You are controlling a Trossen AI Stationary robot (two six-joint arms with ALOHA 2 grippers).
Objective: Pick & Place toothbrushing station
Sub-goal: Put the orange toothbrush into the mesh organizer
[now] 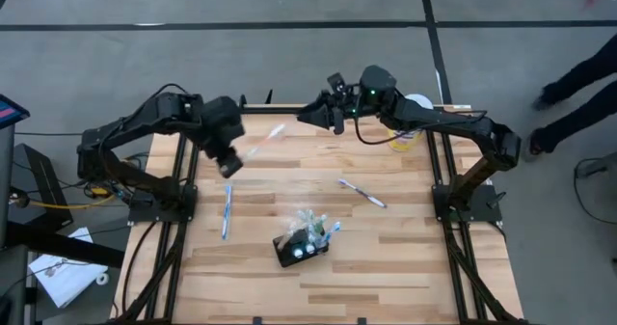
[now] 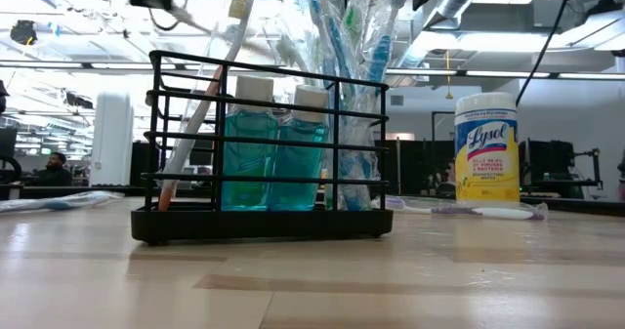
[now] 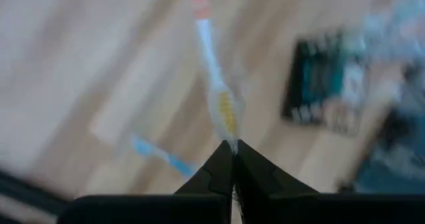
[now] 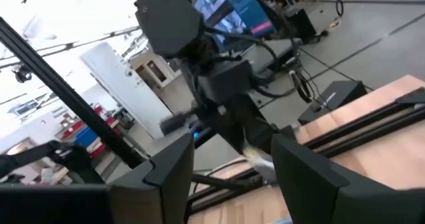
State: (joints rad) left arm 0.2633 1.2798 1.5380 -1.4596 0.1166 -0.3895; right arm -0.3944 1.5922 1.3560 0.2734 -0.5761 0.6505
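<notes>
The toothbrushing station [image 1: 300, 247] is sitting on the wooden table [image 1: 405, 267], toward the front edge and about midway between the two arms. Seen from table height it is a black wire holder with two bottles of blue-green liquid [image 2: 269, 153] standing inside and a cluster of toothbrushes [image 2: 347, 36] sticking up out of it.

The left gripper [image 1: 231, 163] is hanging over the rear-left part of the table, its fingers [image 3: 222, 174] pressed together on the end of a toothbrush [image 1: 264, 142] — in the left wrist view the brush is sticking straight out from the pinched tips, though that view is smeared and the brush's detail is hard to make out.

The right gripper [image 1: 323, 113] is hovering at the rear edge near the middle, its fingers [image 4: 176, 167] spread apart and holding nothing, facing the left arm.

Two more toothbrushes are lying flat on the table: a blue one [image 1: 227, 211] to the left of the station and another [image 1: 362, 193] behind it to the right. A wipes canister [image 2: 485, 148] is standing upright at the rear right — well apart from the station
</notes>
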